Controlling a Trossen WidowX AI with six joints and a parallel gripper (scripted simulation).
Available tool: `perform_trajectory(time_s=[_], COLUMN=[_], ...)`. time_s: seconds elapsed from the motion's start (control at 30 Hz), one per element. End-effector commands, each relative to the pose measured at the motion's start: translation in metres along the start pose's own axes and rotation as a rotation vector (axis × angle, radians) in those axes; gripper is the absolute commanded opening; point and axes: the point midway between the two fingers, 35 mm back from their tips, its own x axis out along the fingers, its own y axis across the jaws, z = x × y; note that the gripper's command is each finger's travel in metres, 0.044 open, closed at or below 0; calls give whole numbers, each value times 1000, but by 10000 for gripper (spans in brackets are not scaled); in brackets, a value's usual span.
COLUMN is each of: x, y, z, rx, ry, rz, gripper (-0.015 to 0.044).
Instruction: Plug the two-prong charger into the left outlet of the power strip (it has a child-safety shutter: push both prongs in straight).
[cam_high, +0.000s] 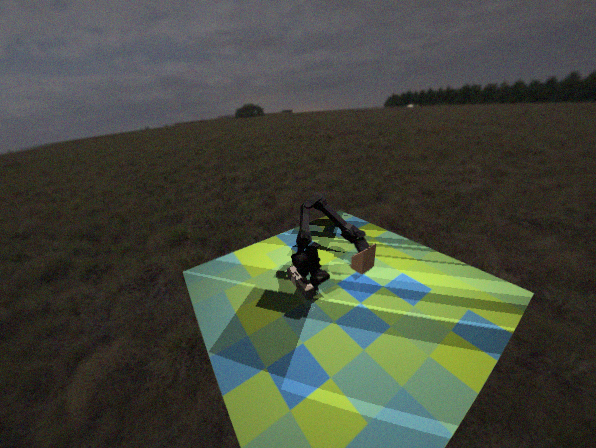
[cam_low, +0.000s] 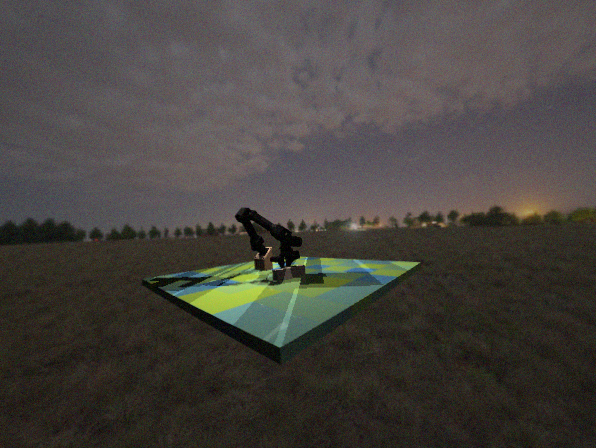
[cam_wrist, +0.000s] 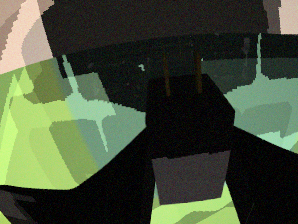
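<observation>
The tool (cam_high: 316, 284) (cam_low: 283, 265) (cam_wrist: 182, 131) pinches the black plug (cam_wrist: 190, 107); its two prongs (cam_wrist: 198, 75) show outside the pale strip (cam_high: 301, 281) (cam_low: 292, 273) (cam_wrist: 160, 17) on the worktop (cam_high: 382, 355) (cam_low: 280, 317) (cam_wrist: 30, 155)

The robot's black arm (cam_high: 341, 226) (cam_low: 263, 223) is bent like a knee, with its high elbow (cam_high: 315, 202) (cam_low: 243, 214) at the top. From there, one long part slopes down and the other leads to the wrist (cam_high: 305, 254) (cam_low: 290, 241). The pincer (cam_high: 311, 281) (cam_low: 286, 262) (cam_wrist: 182, 131) points down, low over the tabletop. Its two dark fingers squeeze from both sides, closed around something.
</observation>
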Motion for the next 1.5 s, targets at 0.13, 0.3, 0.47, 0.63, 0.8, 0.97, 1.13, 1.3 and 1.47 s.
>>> perform_trajectory(time_s=[0.13,0.3,0.47,0.63,0.8,0.97,1.13,1.3,1.47], x=[0,-1,-1,-1,-1,-1,-1,-1,-1], y=[-1,-1,-1,-1,-1,-1,-1,-1,-1], z=[2,3,5,6,7,9,9,9,11], rx=[-4,-4,-4,-4,-3,-3,-3,-3,-3], ry=[-1,-1,-1,-1,-1,-1,-1,-1,-1], rz=[-5,-5,-5,-5,-5,-5,-5,-5,-5], gripper=[0,0,0,0,0,0,0,0,0])
